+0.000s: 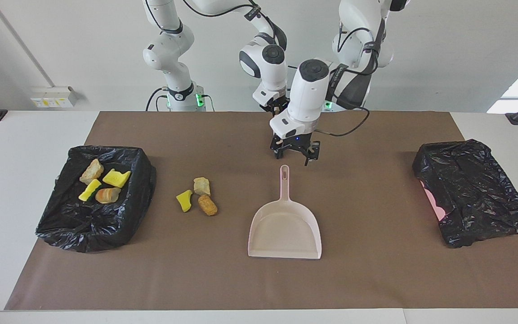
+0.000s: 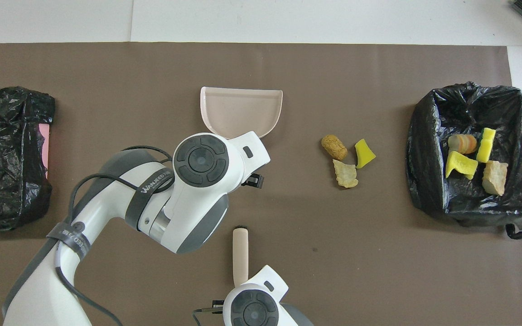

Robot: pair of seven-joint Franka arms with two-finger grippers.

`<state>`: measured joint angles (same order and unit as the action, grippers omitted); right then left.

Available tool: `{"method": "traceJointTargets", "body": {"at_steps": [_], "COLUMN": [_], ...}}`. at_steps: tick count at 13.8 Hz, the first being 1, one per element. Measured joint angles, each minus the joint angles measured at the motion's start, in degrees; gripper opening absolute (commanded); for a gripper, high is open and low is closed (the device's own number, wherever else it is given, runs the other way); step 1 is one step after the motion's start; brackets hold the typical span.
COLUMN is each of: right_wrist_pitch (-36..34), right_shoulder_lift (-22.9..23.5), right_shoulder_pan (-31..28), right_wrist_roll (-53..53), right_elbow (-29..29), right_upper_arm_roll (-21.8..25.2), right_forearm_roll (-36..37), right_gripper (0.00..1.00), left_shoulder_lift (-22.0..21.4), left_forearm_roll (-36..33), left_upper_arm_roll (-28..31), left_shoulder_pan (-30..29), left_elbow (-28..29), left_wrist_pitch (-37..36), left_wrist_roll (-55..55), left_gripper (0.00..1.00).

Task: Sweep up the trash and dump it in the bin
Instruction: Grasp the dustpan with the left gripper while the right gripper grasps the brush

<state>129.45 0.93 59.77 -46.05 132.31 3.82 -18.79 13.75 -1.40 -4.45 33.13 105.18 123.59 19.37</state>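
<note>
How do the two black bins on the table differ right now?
The bin at the right arm's end lies open with four trash pieces inside; the bin at the left arm's end shows none, its bag crumpled over the top with a pink patch showing. Three pieces lie beside the first, none beside the second. Both are lined with black plastic.

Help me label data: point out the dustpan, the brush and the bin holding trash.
dustpan (image 1: 284, 231), facing view, bare pan floor.
brush (image 2: 240, 253), overhead view, mid-handle.
bin holding trash (image 1: 79, 229), facing view, black-bagged wall.
</note>
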Motion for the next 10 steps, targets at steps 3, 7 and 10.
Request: {"method": "traceJointTargets", "body": {"at_steps": [3, 7, 10], "right_wrist_pitch": [-3.53, -12.72, -17.11], "right_shoulder_lift": [-0.58, -5.79, -8.82], "right_shoulder_pan": [-1.59, -8.51, -13.96], "right_wrist_roll": [0.16, 4.03, 7.44], "right_elbow": [-0.64, -1.58, -1.56], "right_upper_arm_roll": [0.33, 0.55, 0.72], "right_forearm_roll": [0.53, 4.49, 6.95], "right_gripper": [0.00, 0.00, 0.00], "left_shoulder_lift": [2.31, 4.98, 6.68], "left_forearm_roll": [-0.40, -3.22, -5.26], "left_upper_arm_roll": [0.61, 0.77, 0.76], "left_shoulder_pan": [0.10, 0.11, 0.12], "left_elbow": [-0.02, -0.38, -1.13], "left_wrist_pitch": [3.35, 5.98, 7.14], "left_wrist_roll": [0.49, 5.18, 7.14], "left_gripper": [1.00, 1.00, 0.76]}}
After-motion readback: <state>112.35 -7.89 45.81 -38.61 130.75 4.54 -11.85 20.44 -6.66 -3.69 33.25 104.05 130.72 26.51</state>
